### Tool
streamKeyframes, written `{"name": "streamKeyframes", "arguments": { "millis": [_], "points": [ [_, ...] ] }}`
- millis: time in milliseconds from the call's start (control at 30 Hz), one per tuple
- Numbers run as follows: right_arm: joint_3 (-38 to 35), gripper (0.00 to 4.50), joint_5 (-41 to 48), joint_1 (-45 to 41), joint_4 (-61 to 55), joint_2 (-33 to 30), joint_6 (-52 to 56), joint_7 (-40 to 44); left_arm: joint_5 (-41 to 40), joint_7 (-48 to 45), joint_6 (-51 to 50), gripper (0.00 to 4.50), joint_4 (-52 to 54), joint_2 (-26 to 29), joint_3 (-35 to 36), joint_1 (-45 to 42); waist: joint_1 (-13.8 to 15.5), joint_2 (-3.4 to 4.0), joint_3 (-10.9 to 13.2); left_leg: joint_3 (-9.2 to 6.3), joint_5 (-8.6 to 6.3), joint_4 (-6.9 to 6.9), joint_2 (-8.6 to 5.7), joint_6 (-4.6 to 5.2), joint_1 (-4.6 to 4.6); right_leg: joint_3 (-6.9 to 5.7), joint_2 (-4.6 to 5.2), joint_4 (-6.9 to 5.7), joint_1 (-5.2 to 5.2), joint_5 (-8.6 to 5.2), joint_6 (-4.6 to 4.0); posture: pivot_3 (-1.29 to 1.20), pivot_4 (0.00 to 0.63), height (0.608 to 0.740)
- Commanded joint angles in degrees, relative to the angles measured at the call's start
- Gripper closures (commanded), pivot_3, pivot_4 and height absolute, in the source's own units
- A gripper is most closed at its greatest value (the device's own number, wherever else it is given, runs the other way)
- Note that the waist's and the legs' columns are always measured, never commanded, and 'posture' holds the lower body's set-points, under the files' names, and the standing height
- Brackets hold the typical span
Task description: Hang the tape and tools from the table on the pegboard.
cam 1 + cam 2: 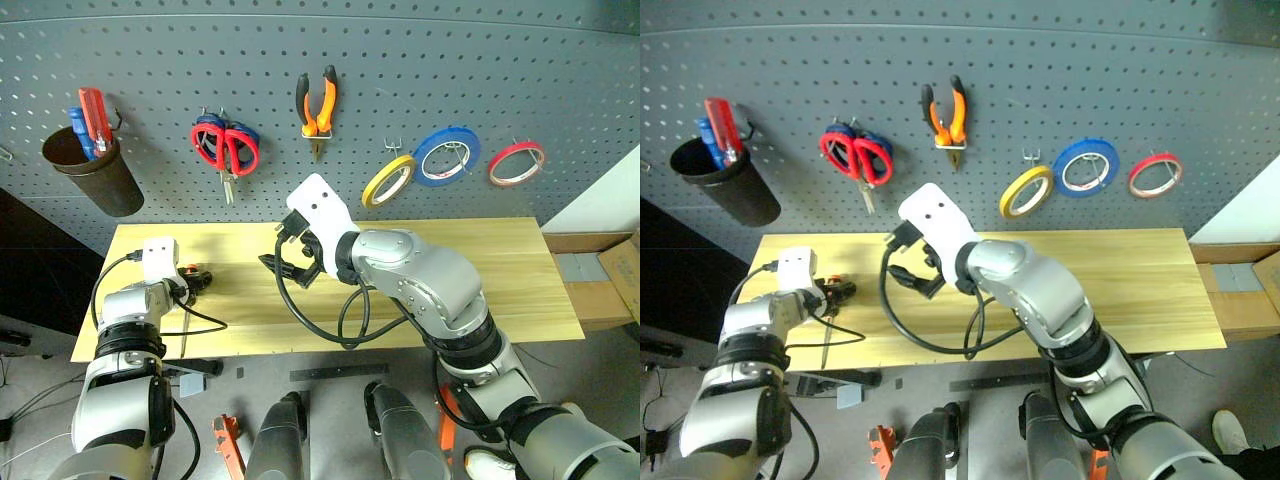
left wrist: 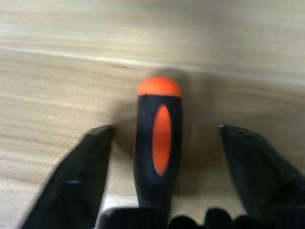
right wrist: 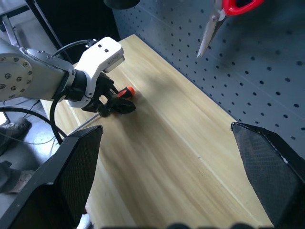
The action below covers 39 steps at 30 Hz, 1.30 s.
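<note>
Screwdriver [image 2: 159, 143] is the last tool on the table [image 1: 480, 280]; it lies near the left end, orange cap of the handle pointing toward the pegboard [image 1: 400, 70], thin shaft running back over the front edge. My left gripper [image 1: 845, 291] straddles the handle, one black finger on each side with gaps showing in the left wrist view, so I'd call it partway closed around the handle, not yet pinching it. Handle sits centred between the fingers, good line-up for a squeeze.

My right gripper [image 1: 290, 262] hovers over the middle of the table, jaws wide, holding nothing; probably parked there to keep out of the left arm's way.

On the board already: red scissors [image 1: 235, 150] sharing a hook with a blue pair, pliers [image 1: 318, 105] hung nose-down, yellow tape [image 1: 388, 181] on a hook beside the blue tape ring [image 1: 446, 155] and red tape ring [image 1: 516, 163]. Dark cup [image 1: 95, 175] at left holds other tools. So the task looks nearly finished: grab, lift, then hang the screwdriver.
</note>
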<state>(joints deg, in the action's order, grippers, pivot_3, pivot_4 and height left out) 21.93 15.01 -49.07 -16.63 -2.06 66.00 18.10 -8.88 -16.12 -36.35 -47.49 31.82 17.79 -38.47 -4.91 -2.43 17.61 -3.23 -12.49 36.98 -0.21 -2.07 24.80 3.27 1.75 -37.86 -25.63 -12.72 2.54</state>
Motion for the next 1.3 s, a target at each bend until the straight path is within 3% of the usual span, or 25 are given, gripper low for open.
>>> {"name": "streamKeyframes", "arguments": {
  "millis": [33,133,167,267,367,567,733,967,1100,1300],
  "points": [
    [0.8,0.00,-0.9,-1.7,-1.3,0.2,-2.8,0.3,-1.3,0.5,-2.4,2.42,1.6,0.6,1.5,3.5,-0.1,0.00,0.0,0.02,0.00,-0.01,0.00,0.00,0.00,0.00,0.02,0.00,-0.01,0.00,0.00,-0.09,0.320,0.740],
    [1.3,0.00,-1.7,-2.1,-1.0,-0.4,-4.5,0.9,-2.6,1.1,-5.4,3.49,7.4,0.2,2.6,7.3,-0.2,0.00,0.0,0.05,0.00,-0.01,-0.02,0.00,0.00,0.00,0.11,-0.02,-0.01,0.00,0.00,-0.09,0.307,0.740],
    [1.3,0.00,-1.8,-2.4,-0.9,-0.6,-5.0,1.2,-3.1,1.9,-6.4,3.56,10.0,0.0,3.4,8.7,-0.2,-0.01,0.0,0.04,0.00,-0.01,-0.03,-0.01,-0.01,-0.01,0.14,-0.02,-0.02,0.00,0.00,-0.09,0.304,0.740],
    [1.2,0.00,-1.7,-2.8,-0.9,-1.2,-6.5,2.3,-5.6,5.1,-6.8,3.56,18.3,-1.8,7.3,11.8,-0.1,-0.01,-0.1,0.02,0.01,-0.01,-0.05,-0.01,-0.01,-0.05,0.20,-0.02,-0.02,0.00,0.00,-0.08,0.289,0.740],
    [0.0,0.00,0.4,-2.1,-4.6,-3.8,-8.2,6.6,-8.7,6.4,-7.2,3.56,33.9,-4.9,9.4,16.1,0.2,-0.06,-0.1,-0.01,0.01,-0.01,-0.09,-0.02,0.01,-0.10,0.29,0.02,-0.02,0.00,-0.01,-0.06,0.279,0.740],
    [-4.6,0.00,5.3,0.1,-9.0,-9.5,-15.3,15.3,-7.7,7.9,-2.0,3.56,60.0,-7.1,7.0,22.6,0.9,-0.18,-0.2,-0.32,0.00,-0.05,-0.11,-0.06,0.21,-0.65,0.45,0.25,0.02,0.01,-0.02,-0.03,0.267,0.740],
    [-8.9,0.00,10.0,-1.2,-8.7,-11.4,-19.9,21.3,-5.8,9.0,-0.2,3.56,72.3,-5.5,4.6,21.3,1.5,-0.18,-0.2,-0.31,0.00,-0.04,-0.12,-0.06,0.16,-0.68,0.43,0.26,0.09,0.02,-0.03,-0.01,0.257,0.740],
    [-8.9,0.00,10.6,-2.3,-6.5,-11.9,-23.5,23.8,-4.5,7.8,4.7,3.56,73.0,-1.2,3.4,11.4,1.6,-0.20,-0.2,-0.23,0.04,-0.01,-0.14,-0.10,0.15,-0.77,0.28,0.20,0.11,0.01,-0.03,0.00,0.229,0.740],
    [-9.2,0.00,10.1,-3.9,-4.5,-10.9,-25.4,22.8,-3.8,7.2,10.6,3.56,64.7,3.4,4.5,-1.9,2.1,-0.29,-0.3,-0.16,0.11,0.04,-0.17,-0.19,0.20,-0.92,0.14,0.18,0.10,0.02,-0.03,-0.01,0.218,0.740],
    [-9.8,0.00,9.4,-6.8,-1.3,-8.8,-26.8,20.3,-3.3,7.0,20.3,3.56,50.4,7.0,5.9,-12.4,2.0,-0.29,-0.4,0.00,0.12,-0.01,-0.14,-0.21,0.14,-0.88,0.15,0.17,0.08,0.02,-0.03,-0.01,0.205,0.740]
  ]
}}
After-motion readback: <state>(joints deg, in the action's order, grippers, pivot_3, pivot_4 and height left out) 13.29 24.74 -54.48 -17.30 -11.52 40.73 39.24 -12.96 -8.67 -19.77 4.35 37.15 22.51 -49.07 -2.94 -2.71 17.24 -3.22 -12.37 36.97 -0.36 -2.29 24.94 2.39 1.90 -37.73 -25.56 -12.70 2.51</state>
